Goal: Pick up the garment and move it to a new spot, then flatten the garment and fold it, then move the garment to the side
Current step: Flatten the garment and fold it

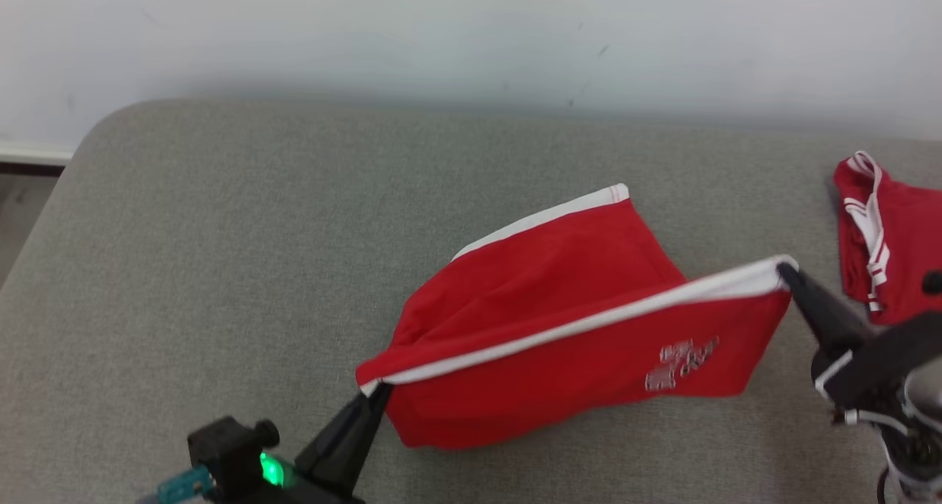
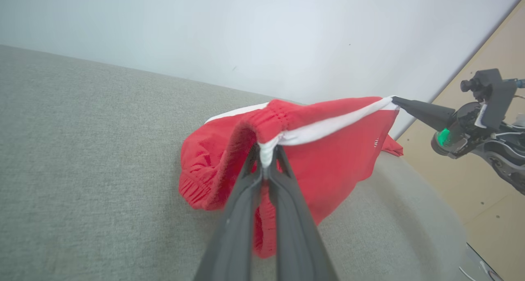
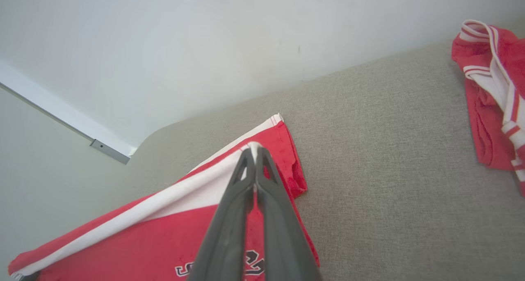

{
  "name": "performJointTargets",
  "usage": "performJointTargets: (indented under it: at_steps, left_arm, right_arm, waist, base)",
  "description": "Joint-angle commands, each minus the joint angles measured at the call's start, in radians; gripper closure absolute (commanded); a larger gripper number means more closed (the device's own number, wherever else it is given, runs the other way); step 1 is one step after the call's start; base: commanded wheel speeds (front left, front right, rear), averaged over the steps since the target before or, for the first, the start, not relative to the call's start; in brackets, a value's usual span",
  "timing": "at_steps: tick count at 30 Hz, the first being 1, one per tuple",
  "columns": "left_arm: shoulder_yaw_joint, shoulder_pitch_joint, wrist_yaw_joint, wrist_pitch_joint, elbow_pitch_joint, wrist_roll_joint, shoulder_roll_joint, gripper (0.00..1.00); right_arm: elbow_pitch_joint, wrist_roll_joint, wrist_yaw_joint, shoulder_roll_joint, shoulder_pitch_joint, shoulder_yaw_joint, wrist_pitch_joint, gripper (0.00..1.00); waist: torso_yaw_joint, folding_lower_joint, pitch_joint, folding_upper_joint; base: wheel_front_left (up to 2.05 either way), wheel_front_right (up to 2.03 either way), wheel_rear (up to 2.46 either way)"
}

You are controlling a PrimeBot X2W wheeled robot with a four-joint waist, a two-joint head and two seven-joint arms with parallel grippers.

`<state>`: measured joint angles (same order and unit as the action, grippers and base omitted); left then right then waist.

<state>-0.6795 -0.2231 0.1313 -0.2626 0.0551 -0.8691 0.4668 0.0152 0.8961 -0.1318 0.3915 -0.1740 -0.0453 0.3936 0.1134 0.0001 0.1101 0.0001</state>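
Head view: nearest the robot, at 7 o'clock of the picture, the left gripper (image 1: pixel 377 391) has its two long dark fingers pinched together on a white-edged corner of the red fabric garment with white trim and pale printed lettering (image 1: pixel 559 320). That corner sits at the cloth's own 8 o'clock. From there the white band runs taut up to 2 o'clock of the cloth, where the right gripper (image 1: pixel 784 270) clamps the other corner, its jaws fully closed.

The front panel hangs between the two grippers, lifted along that top edge, while the rest of the garment sags behind it onto the grey woven padded surface (image 1: pixel 243 224).

The left wrist view shows the left gripper (image 2: pixel 266 151) nipping the trim beside the gathered waistband, with the garment (image 2: pixel 340 149) stretched toward the right gripper (image 2: pixel 394 101) at 2 o'clock.

The right wrist view shows the right gripper (image 3: pixel 254 146) closed on white trim, with the garment (image 3: pixel 135 244) falling away toward 8 o'clock.

Farther off, at 3 o'clock in the head view and well apart from the held garment, lies a second red garment with white stripes (image 1: pixel 894 246), crumpled. Beyond the surface stands a pale wall (image 1: pixel 441 33).
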Motion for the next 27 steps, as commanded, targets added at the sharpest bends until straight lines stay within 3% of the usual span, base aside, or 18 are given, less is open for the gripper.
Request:
performJointTargets:
  at_steps: [1,14,27]
  left_arm:
    - [0.005,-0.018,-0.002,-0.003,0.010,-0.014,-0.005,1.00]
    - [-0.033,-0.274,-0.002,-0.003,0.153,-0.109,-0.044,1.00]
    - [-0.104,-0.377,-0.002,-0.003,0.244,-0.161,-0.078,1.00]
  right_arm:
    - [0.019,-0.007,0.003,0.001,-0.023,-0.002,0.003,1.00]
    - [0.364,-0.188,0.003,-0.009,-0.514,0.108,0.035,1.00]
    - [0.639,-0.281,0.003,-0.036,-0.707,0.212,-0.038,1.00]
  waist:
    - [0.028,-0.0001,0.036,-0.0001]
    - [0.100,-0.0001,0.208,-0.0001]
    - [0.126,-0.0001,0.262,-0.0001]
  base:
    - [0.00,0.00,0.00]
    - [0.00,0.00,0.00]
    - [0.00,0.00,0.00]
